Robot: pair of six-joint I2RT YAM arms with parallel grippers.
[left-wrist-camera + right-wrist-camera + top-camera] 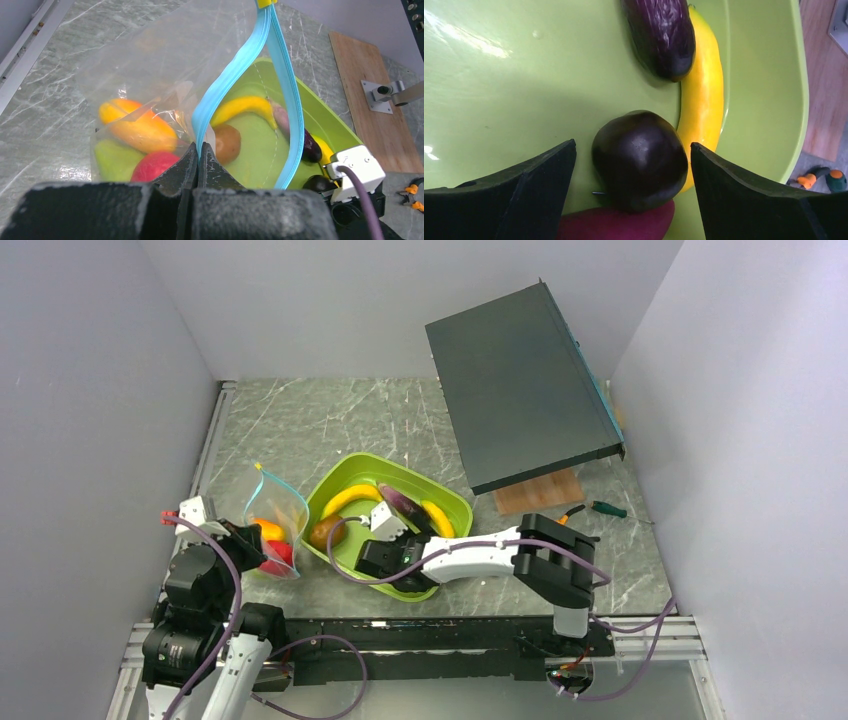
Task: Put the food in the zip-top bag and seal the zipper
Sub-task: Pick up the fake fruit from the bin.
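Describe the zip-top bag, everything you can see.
The zip-top bag is clear, crinkly plastic, standing on the marble table left of the green tray, mouth up and gaping. Its light-blue zipper splits into two strips, joined at a yellow end tab. The left tool is shut on the near strip. Inside lie an orange piece, a red piece and a green piece.
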